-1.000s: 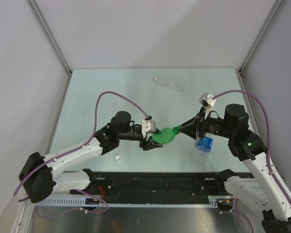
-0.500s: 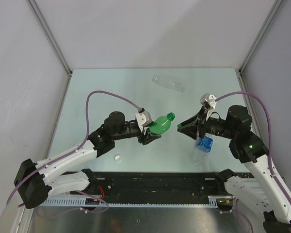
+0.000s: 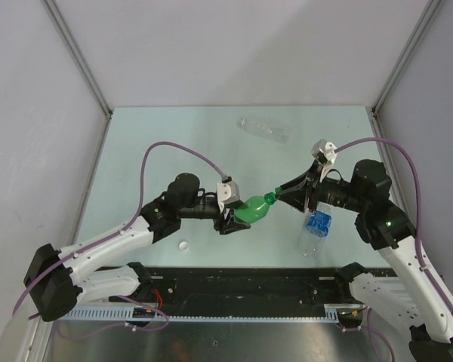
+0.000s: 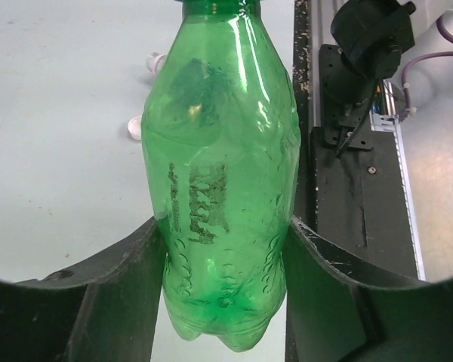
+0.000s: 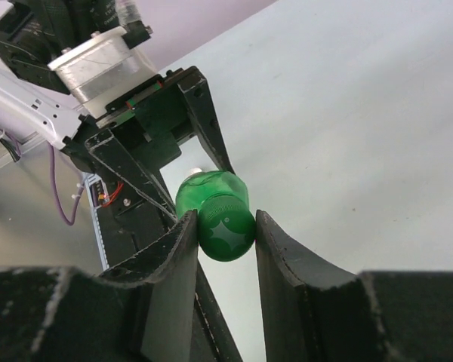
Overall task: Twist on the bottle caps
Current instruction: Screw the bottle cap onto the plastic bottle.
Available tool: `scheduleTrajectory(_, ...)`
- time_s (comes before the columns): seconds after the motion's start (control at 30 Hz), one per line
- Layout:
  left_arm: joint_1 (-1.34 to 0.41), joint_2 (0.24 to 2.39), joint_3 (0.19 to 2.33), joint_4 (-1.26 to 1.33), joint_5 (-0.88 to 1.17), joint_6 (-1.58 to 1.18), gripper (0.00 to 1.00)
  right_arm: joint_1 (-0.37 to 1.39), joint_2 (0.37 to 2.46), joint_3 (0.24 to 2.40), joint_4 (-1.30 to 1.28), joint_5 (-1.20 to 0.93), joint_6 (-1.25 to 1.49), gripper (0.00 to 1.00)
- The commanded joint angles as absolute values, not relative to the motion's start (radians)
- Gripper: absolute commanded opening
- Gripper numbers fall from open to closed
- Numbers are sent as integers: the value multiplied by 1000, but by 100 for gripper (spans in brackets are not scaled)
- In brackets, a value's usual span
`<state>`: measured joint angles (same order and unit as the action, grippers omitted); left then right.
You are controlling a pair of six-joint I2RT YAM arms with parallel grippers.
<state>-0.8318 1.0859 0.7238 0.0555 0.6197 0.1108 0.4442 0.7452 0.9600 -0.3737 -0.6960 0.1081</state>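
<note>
Item 1. Translucent green plastic bottle [image 3: 249, 210]: held off the pale blue-green table [image 3: 136, 151], tilted neck end up, neck pointing toward my right arm. Position: mid-table, between my two arms.

Item 2. My left gripper [image 4: 223, 253]: fingers [image 4: 121, 271] pressed against both sides of the green bottle's lower body, base back between the fingers. State: clamped on the bottle.

Item 3. Green round plastic screw cap [image 5: 226, 228]: held just off the green bottle's open neck, not yet on it.

Item 4. My right gripper [image 5: 225, 222]: set narrow, one finger touching each side of the green cap, facing the bottle end-on. State: gripping the cap.

Item 5. Clear plastic bottle with a blue label [image 3: 317, 223]: lying on the table, just under my right forearm, on the near right.

Item 6. Clear unlabelled plastic bottle [image 3: 264, 129]: lying on its side toward the far edge of the table, well apart from both arms.

Item 7. White round plastic screw cap [image 3: 184, 245]: loose on the table, near side, just beside my left arm. The left wrist view shows two small white round pieces on the table past the green bottle's edge, partly hidden.
</note>
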Motion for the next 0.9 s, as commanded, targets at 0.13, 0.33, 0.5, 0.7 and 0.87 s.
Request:
scheduleTrajectory(0.13, -831, 1085, 779, 59, 682, 129, 0, 450, 790, 1003, -356, -721, 94, 33)
scheduleTrajectory(0.33, -830, 1106, 791, 57, 681, 122, 0, 453, 797, 1003, -386, -728, 82, 34)
scheduleTrajectory(0.5, -830, 1116, 794, 54, 660, 115, 0, 463, 808, 1002, -398, -742, 75, 34)
scheduleTrajectory(0.7, -830, 1122, 799, 52, 658, 107, 0, 485, 817, 1003, -395, -772, 72, 35)
scheduleTrajectory(0.87, -830, 1132, 796, 51, 673, 106, 0, 496, 802, 1003, -375, -770, 83, 35)
